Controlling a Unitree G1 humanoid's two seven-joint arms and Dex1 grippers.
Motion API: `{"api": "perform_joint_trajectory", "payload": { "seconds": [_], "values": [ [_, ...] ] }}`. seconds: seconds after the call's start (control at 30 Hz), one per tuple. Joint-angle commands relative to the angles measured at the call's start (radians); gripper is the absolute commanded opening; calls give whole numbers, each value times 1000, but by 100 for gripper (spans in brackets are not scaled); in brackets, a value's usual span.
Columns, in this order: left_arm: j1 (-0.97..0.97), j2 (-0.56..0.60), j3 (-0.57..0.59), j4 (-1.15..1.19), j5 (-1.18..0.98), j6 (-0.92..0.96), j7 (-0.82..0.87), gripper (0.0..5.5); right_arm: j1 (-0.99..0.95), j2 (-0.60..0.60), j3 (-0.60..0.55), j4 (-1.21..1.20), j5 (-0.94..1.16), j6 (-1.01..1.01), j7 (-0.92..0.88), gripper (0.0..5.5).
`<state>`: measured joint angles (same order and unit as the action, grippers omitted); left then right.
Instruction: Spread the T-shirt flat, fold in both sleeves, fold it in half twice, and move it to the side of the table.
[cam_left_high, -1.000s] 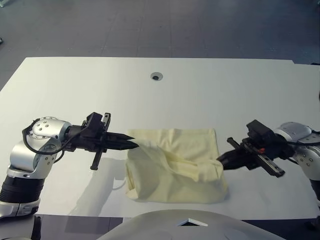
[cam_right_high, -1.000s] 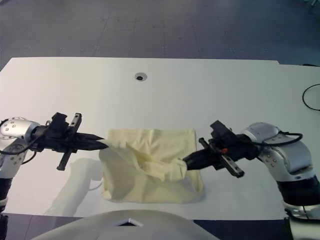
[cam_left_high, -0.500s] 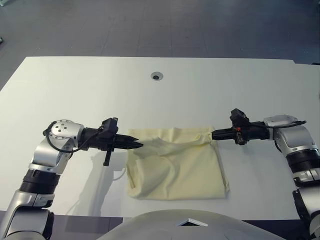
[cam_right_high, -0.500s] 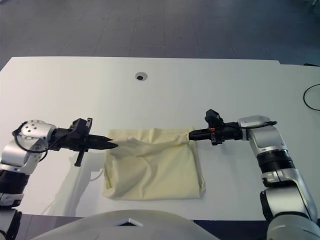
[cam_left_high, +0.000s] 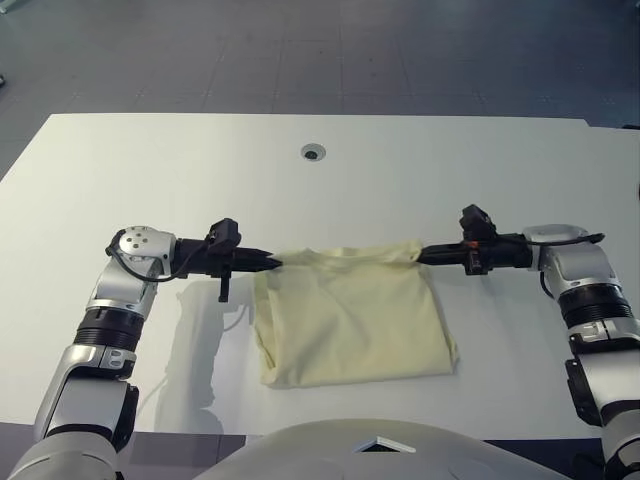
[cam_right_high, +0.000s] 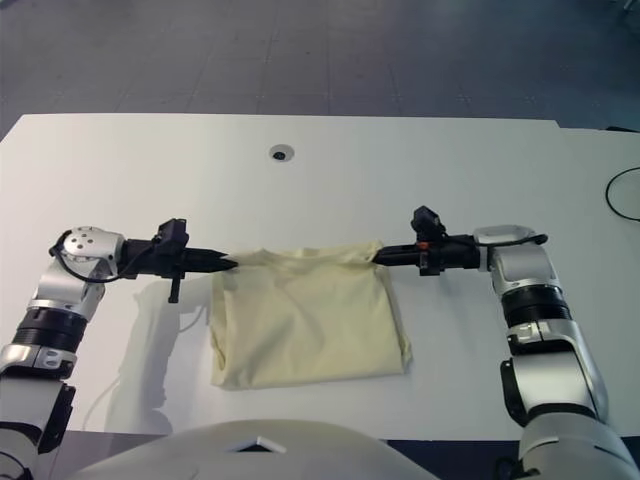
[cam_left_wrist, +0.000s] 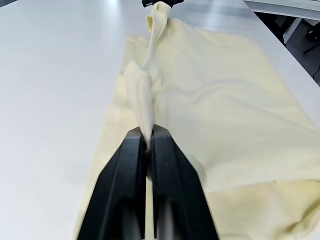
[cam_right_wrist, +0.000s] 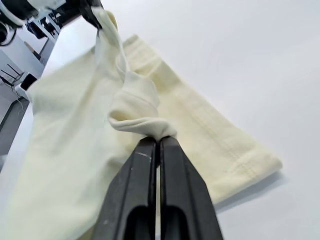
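The folds of the pale yellow cotton T-shirt (cam_left_high: 350, 320) hide its sleeves and neckline, so I cannot tell which end is the collar. It lies on the white worktop (cam_left_high: 150, 180), on my side of the small round grommet hole (cam_left_high: 313, 152) and well apart from it. Its far edge is lifted and pulled taut, running side to side, and the rest drapes toward me. My left end effector (cam_left_high: 272, 263) is pressed together on that edge's left corner, and my right end effector (cam_left_high: 425, 256) pinches the right corner.
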<state>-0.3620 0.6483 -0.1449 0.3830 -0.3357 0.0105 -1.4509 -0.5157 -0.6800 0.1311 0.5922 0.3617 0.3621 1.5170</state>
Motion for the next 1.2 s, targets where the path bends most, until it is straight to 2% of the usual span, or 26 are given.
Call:
{"api": "perform_joint_trajectory", "payload": {
  "seconds": [0.03,0.27,0.7,0.87,0.9,0.93,1.2],
  "values": [
    [-17,9,14,4,8,-3,-13,2,-49,31,-50,-43,53,68,-5,0],
    [-16,13,21,9,8,-2,-20,2,-67,74,-57,-47,43,84,-53,0],
    [-58,7,24,174,104,-94,36,2,-185,223,-57,309,-127,-148,-316,0],
    [-97,-25,-7,304,186,-164,72,2,-183,253,-82,350,-144,-167,-360,0],
    [-103,-33,-9,322,196,-174,88,0,-185,263,-93,349,-134,-153,-366,20],
    [-109,-40,-9,340,206,-183,105,33,-187,272,-104,346,-125,-139,-373,34],
    [-171,-79,83,441,164,-175,210,151,-223,296,-249,309,-10,70,-466,152]
  ]
}}
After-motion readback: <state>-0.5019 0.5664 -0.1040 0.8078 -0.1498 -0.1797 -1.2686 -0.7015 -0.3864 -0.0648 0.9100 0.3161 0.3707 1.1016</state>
